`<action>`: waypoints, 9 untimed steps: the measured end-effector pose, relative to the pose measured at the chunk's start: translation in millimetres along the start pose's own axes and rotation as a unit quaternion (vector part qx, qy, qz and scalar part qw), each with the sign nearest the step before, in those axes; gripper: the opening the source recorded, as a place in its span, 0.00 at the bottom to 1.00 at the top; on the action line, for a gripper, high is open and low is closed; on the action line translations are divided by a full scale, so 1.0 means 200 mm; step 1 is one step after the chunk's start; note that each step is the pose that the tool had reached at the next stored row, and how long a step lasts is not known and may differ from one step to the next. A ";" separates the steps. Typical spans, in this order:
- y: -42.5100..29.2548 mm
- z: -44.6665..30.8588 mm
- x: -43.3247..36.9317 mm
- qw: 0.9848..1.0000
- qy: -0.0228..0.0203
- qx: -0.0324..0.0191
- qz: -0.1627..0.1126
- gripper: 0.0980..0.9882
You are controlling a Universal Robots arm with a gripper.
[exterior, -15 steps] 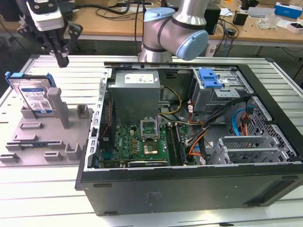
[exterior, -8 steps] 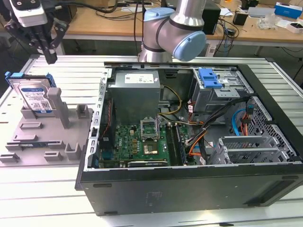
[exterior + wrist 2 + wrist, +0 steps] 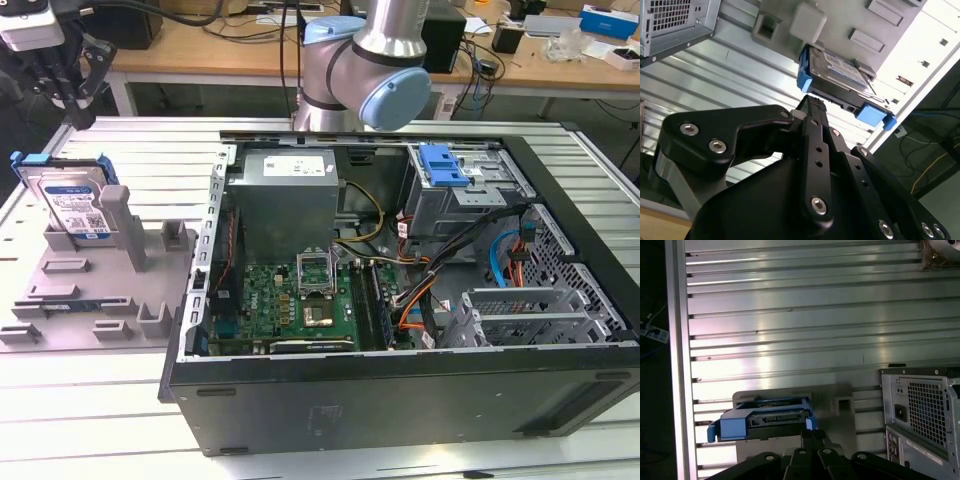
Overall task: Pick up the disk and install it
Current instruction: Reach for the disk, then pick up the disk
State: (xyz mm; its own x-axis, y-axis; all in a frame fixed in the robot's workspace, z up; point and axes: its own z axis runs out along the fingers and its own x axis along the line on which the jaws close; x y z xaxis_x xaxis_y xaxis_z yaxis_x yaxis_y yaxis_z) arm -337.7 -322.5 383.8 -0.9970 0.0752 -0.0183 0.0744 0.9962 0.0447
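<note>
In the exterior view, a ribbed metal table is seen with an open computer case lying on its side. The green motherboard and the grey power supply are exposed inside it, and a blue latch is fitted to the drive cage. The arm is seen behind the case. At the exterior view's left, a grey holder is set on the table. The disk is stood on edge in this holder, label facing out, with its blue frame round it. The gripper is hung above the disk, clear of it.

In the second wrist view, the gripper is seen from behind, with its jaws drawn together and nothing held between them. The disk is seated in the grey holder just beyond the tip. Whether the tip touches the blue frame cannot be told here. A corner of the case is seen to one side.

In the first wrist view, the closed gripper is pointed at the disk's connector edge. The table is spread beyond, and the vented back of the case is placed beside the holder.
</note>
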 end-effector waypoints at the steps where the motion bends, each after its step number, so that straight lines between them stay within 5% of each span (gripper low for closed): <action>1: 0.000 0.000 0.000 1.000 0.000 0.000 0.000 0.01; 9: 0.000 0.000 0.000 1.000 0.000 0.000 0.000 0.01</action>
State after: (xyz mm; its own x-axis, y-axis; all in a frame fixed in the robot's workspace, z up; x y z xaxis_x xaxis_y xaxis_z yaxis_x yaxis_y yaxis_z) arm -337.7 -322.5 383.8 -0.9970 0.0753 -0.0173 0.0745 0.9962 0.0447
